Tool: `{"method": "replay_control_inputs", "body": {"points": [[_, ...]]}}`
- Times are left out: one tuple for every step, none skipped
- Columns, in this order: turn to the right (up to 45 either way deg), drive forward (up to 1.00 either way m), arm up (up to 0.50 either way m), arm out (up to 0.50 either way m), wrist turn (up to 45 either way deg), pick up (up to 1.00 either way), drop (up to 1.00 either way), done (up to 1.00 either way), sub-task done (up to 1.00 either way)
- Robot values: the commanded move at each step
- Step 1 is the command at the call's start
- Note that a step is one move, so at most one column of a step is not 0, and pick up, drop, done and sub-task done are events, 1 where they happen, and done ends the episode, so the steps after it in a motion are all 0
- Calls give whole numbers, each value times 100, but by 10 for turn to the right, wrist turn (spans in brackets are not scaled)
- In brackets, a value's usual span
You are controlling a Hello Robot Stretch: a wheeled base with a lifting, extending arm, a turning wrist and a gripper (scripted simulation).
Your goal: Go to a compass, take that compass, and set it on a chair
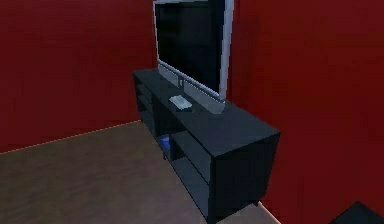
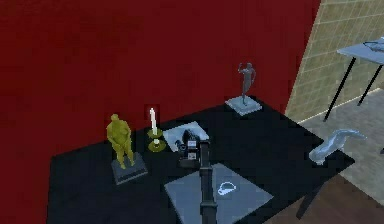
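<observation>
In the arm side view the dark arm bar [image 2: 205,190] rises from the bottom edge over a black table [image 2: 280,140]. Its gripper [image 2: 186,152] ends near the table's middle, beside a flat white object [image 2: 188,131]. Small dark and pale shapes lie at the gripper's far end on the tabletop, so I cannot tell whether it holds anything. I cannot make out a compass by shape.
On the table stand a yellow figurine [image 2: 121,143], a white candle in a holder [image 2: 154,130], a grey statuette [image 2: 246,86], a grey mat [image 2: 240,200] and a curved grey object [image 2: 332,145]. A pale table [image 2: 362,50] stands beyond. The forward view has a television [image 1: 192,45] on a black stand [image 1: 235,135] against red walls.
</observation>
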Motion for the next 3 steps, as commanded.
{"method": "replay_control_inputs", "body": {"points": [[0,0,10,0,0,0,0,0,0],[0,0,32,0,0,0,0,0,0],[0,0,0,0,-450,0,0,0,0]]}}
